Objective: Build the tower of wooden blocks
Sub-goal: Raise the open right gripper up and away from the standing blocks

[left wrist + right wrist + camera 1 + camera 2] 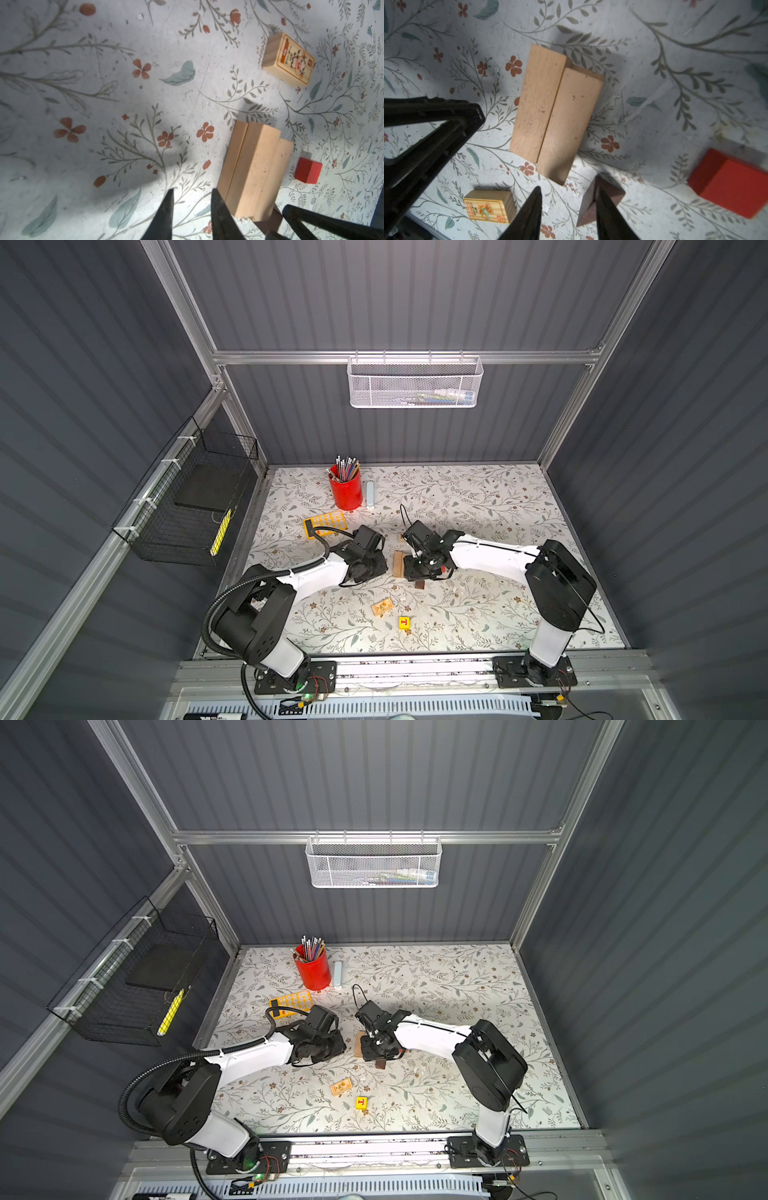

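Left jaws stand slightly parted and empty, one tip right beside the wood block tower (pixel 253 172), a low stack of tan planks on the bench (pixel 104 83). Right jaws are spread, pinching nothing, over a brown wedge (pixel 586 207) near the stack.

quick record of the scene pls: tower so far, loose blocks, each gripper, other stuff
tower so far: tan planks stacked in two layers; nothing on them
loose blocks: red cube, brown wedge, dragon-print block, face-print block, yellow cube
left gripper: open, empty, by the planks' end
right gripper: open, empty, near the brown wedge
other stuff: red pencil cup, yellow calculator
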`<state>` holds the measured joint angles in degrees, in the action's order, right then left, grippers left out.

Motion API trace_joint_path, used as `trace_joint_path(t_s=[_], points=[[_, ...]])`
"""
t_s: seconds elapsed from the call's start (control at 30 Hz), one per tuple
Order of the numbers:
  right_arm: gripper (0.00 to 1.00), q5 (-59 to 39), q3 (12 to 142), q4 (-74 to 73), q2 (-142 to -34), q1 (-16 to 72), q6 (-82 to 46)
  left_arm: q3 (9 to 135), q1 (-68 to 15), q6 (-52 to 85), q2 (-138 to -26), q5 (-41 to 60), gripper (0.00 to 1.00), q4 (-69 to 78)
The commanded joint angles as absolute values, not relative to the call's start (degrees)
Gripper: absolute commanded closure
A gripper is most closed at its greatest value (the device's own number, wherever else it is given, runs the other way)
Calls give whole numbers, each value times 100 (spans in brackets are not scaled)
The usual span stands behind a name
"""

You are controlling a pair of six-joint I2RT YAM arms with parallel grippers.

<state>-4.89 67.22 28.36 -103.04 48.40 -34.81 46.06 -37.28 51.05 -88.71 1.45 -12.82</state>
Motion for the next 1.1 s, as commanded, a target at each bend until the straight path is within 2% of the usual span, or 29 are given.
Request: trace_joint_path(t_s=[0.0, 1.07], points=[[57, -361, 6924, 3030, -10452, 4886, -3208, 4511, -3691, 4972, -8728, 84, 69, -1433], [59, -117, 7125, 3135, -10723, 5001, -2839, 4552, -3691, 4967, -8702, 45, 68, -1506]])
